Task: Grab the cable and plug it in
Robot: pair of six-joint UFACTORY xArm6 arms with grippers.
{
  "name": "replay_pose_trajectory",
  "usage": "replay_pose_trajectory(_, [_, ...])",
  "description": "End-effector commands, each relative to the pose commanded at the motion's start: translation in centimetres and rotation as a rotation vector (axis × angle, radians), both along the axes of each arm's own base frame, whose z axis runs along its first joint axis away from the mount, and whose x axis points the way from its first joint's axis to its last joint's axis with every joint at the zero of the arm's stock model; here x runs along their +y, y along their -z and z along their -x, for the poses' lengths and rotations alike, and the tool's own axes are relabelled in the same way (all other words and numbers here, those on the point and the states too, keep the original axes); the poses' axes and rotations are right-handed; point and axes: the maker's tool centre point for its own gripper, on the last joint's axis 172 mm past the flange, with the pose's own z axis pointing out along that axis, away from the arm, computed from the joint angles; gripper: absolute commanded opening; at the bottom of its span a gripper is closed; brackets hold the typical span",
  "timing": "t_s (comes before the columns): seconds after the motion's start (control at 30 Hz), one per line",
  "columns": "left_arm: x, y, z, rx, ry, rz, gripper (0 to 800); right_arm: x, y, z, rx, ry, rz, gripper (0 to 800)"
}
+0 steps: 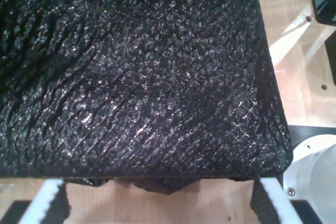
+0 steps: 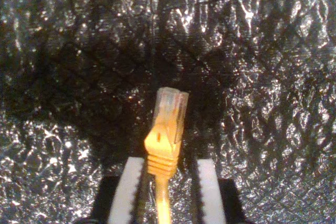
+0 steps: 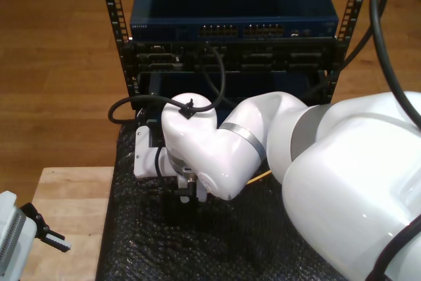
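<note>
First wrist view: first gripper [image 1: 157,200] spread wide, empty, above mat [image 1: 136,77]. Second wrist view: second gripper [image 2: 169,192] clamped on cable [image 2: 164,145], plug forward. Exterior view: switch [image 3: 233,14] far (align plug squarely before approaching ports).

Below my second tool [image 2: 164,182], the yellow-orange cable [image 2: 164,150] runs out of the second wrist view at the picture's edge, so its length is cut off. In the exterior view the white arm [image 3: 217,149] hides that tool's fingers and the plug; only a short piece of cable shows beside the arm. The rack switch's [image 3: 233,27] ports are too small to tell apart.
</note>
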Motion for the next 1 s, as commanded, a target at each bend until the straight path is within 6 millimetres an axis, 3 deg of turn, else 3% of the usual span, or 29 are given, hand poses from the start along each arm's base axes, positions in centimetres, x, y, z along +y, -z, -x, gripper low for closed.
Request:
replay_pose_trajectory(0.2, [0.0, 0.0, 0.0, 0.0, 0.0, 0.0, 800, 0.0, 0.1, 0.0, 0.001, -0.004, 0.002, 48])
replay_pose_trajectory(0.63, [0.0, 0.0, 0.0, 0.001, 0.0, 0.001, 800, 0.0, -0.2, -0.3, -0.001, -0.036, 0.006, 6])
replay_pose_trajectory(1.0, [0.0, 0.0, 0.0, 0.001, 0.0, 0.001, 800, -1.5, -0.6, -1.4, 0.011, -0.06, 0.017, 6])
